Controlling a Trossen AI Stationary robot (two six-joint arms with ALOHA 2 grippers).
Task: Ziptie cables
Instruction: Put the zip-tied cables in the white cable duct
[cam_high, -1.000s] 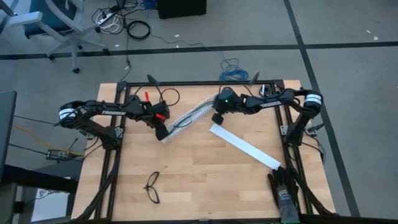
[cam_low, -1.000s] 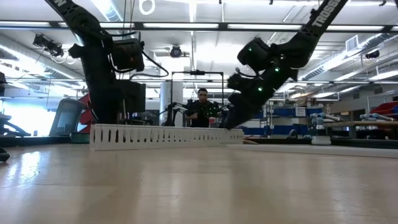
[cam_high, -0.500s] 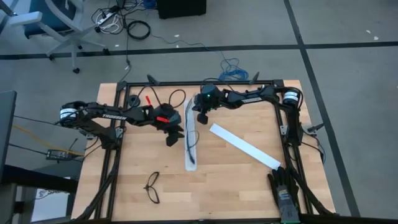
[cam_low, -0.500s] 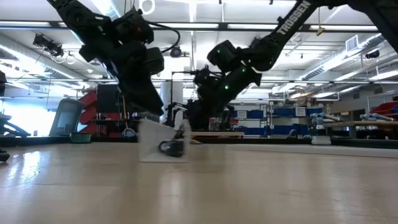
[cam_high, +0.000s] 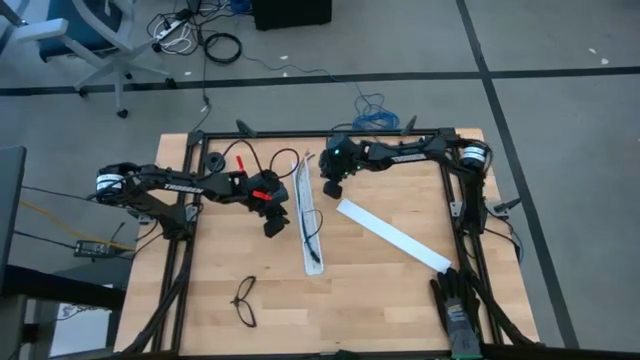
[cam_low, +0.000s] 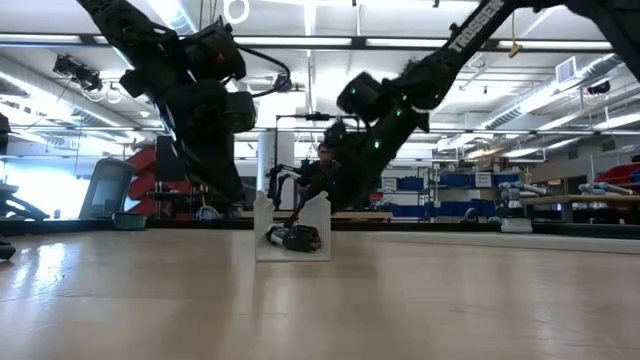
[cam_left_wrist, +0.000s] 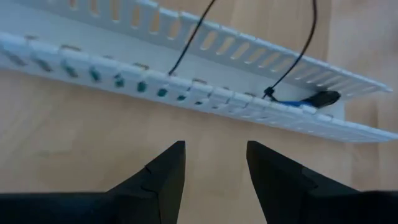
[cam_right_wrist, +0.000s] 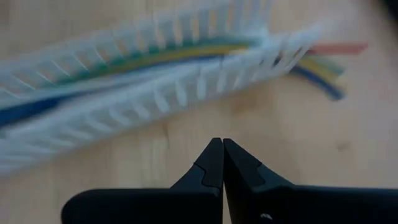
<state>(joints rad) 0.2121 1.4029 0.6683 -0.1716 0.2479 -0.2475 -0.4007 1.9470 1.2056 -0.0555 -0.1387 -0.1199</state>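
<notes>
Cables lie in slotted white channel on counter; my left gripper jaws parted, empty; right gripper jaws closed, empty

The high view looks straight down on the whole tabletop. The low view sits at tabletop level, facing the room. Each wrist camera looks closely past its own fingers, and all four share the white slotted channel.
</notes>
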